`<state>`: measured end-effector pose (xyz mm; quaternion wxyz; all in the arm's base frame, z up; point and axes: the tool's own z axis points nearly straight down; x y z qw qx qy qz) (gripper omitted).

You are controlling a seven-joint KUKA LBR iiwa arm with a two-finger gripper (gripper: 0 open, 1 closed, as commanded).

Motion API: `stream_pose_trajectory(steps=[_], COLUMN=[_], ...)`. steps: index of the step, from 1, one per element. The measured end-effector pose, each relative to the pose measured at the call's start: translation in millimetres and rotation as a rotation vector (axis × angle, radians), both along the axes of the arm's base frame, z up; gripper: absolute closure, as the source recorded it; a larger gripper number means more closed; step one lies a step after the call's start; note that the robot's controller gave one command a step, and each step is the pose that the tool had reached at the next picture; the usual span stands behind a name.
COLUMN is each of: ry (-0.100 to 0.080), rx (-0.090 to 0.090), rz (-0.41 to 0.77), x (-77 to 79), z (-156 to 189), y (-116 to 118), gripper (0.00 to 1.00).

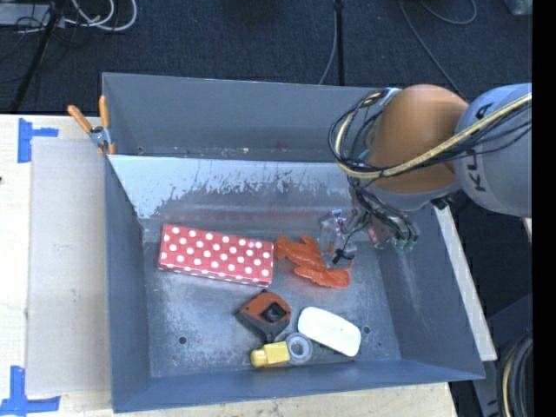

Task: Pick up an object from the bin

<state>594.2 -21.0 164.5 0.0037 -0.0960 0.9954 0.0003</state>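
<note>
Your end effector (pixel 341 243), open or closed you cannot tell, hangs over the right end of the orange toy (pixel 304 252), so an off-centre grip may slip.

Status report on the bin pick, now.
Gripper down at orange pieces, bin's right-centre. Grip unconfirmed. Red dotted box beside them, left, apart from gripper.

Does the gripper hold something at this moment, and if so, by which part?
It cannot be told. The gripper is low at the right end of the orange thing, but whether it grips that thing is not clear.
</note>
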Motion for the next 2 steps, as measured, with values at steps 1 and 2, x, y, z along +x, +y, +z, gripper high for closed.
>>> stream_pose_trajectory(steps=[1,2], ry=[0.0,0.002], rx=[0.0,0.0], rz=[0.001,0.035], x=[0.0,-13.8], z=[0.0,-40.8], y=[0.1,15.7], gripper=[1.0,0.0])
